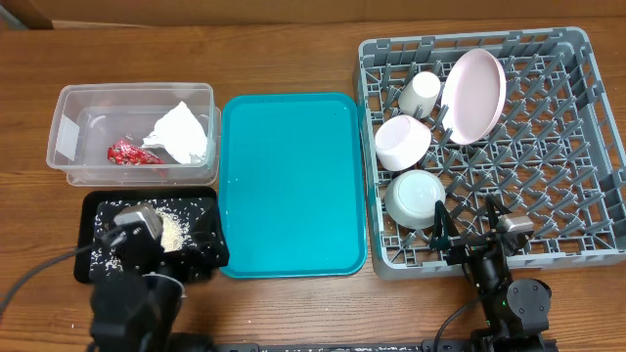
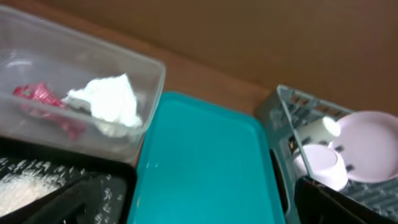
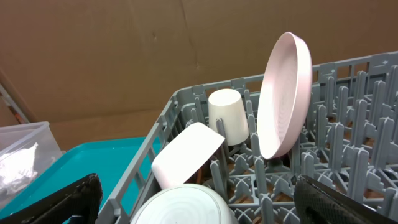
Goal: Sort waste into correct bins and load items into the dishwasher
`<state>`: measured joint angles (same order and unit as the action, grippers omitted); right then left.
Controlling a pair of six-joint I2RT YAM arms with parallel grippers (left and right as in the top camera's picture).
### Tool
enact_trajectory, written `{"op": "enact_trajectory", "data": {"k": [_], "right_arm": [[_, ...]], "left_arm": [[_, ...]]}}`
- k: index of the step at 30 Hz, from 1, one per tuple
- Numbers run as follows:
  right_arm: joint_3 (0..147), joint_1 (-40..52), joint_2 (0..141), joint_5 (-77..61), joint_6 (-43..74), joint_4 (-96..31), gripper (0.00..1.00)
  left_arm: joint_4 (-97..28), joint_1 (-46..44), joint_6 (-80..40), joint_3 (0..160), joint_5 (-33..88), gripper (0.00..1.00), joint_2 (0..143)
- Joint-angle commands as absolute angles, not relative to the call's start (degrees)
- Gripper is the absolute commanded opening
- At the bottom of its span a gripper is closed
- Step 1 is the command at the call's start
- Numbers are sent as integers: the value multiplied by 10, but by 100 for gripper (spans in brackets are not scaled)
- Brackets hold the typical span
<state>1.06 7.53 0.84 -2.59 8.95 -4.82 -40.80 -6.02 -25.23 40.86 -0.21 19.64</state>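
The clear tub (image 1: 73, 103) holds the red wrapper (image 1: 127, 154) and the white napkin (image 1: 181, 134); both also show in the left wrist view, wrapper (image 2: 37, 94) and napkin (image 2: 109, 102). Rice (image 1: 174, 230) lies in the black tray (image 1: 98, 202). The grey rack (image 1: 577, 147) holds the pink plate (image 1: 474, 93) on edge, the cream cup (image 1: 421, 93), the pink bowl (image 1: 401, 142) and the greenish-white bowl (image 1: 416, 196). I see no chopsticks. My left gripper (image 1: 191, 256) is open and empty over the black tray's right end. My right gripper (image 1: 465, 223) is open and empty over the rack's front edge, beside the greenish-white bowl (image 3: 183, 208).
A large teal tray (image 1: 293, 186) with nothing on it lies between the two bins and the rack. A brown cardboard wall stands behind the table. The rack's right half is bare pegs.
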Motion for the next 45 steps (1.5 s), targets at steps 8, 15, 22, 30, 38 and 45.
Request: {"op": "enact_trajectory", "data": {"k": [8, 15, 22, 30, 38, 45], "right_arm": [[4, 73, 2, -27, 87, -46, 100], [4, 73, 2, -27, 87, -46, 100], [4, 73, 2, -27, 87, -46, 100], [4, 73, 2, -27, 87, -46, 100], [4, 73, 2, -27, 87, -46, 100], [4, 73, 2, -27, 87, -46, 100]], "left_arm": [[-79, -7, -244, 143, 36, 100, 34], [48, 4, -244, 52, 38, 100, 2], [58, 4, -239, 1, 18, 100, 2], [-46, 4, -52, 3, 5, 100, 2], [-44, 4, 43, 3, 7, 100, 2], [-44, 4, 43, 3, 7, 100, 2]]}}
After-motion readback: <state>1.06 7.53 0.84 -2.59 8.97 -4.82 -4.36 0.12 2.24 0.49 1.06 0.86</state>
